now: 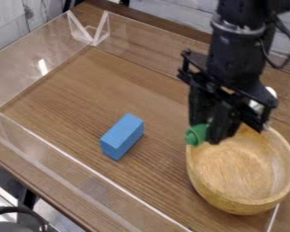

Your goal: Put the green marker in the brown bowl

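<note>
Toward 3 o'clock in the single camera view, the black gripper (217,127) points straight down, its jaws clamped on the green marker (198,136), which is held off the table. The marker's green cap shows, projecting at the gripper's 8 o'clock side; the white barrel is hidden behind the fingers except for its end, which peeks out on the gripper's right. The cap hangs directly above the thick rim of the brown bowl (277,186) at the bowl's 10 o'clock edge, with the gripper body overlapping the bowl's far rim. The bowl sits at 4 o'clock in the frame on the wooden tabletop (75,95). A blue block (122,136) lies flat on the table at 9 o'clock from the gripper, well apart from both marker and bowl. Clear plastic walls (44,50) border the table on its far and near sides.
</note>
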Controlling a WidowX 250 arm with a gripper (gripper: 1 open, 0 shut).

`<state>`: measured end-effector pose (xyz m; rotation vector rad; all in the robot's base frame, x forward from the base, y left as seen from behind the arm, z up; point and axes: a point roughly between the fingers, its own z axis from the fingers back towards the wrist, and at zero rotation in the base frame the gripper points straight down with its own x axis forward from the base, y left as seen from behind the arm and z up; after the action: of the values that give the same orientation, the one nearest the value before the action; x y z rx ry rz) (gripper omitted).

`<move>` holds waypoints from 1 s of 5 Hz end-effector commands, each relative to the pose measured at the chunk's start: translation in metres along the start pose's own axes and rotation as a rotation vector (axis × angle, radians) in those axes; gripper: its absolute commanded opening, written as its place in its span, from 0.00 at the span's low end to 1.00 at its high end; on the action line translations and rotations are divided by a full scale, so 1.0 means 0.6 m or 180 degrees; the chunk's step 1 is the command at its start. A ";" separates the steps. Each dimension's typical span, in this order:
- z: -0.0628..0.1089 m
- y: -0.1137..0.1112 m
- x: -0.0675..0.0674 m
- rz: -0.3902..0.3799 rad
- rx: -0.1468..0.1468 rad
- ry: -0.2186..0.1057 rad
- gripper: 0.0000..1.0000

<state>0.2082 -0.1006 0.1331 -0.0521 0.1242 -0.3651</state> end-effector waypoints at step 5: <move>-0.064 -0.010 0.026 0.0254 0.0125 -0.0488 0.00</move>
<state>0.2119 -0.1094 0.0862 -0.0305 0.0018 -0.2705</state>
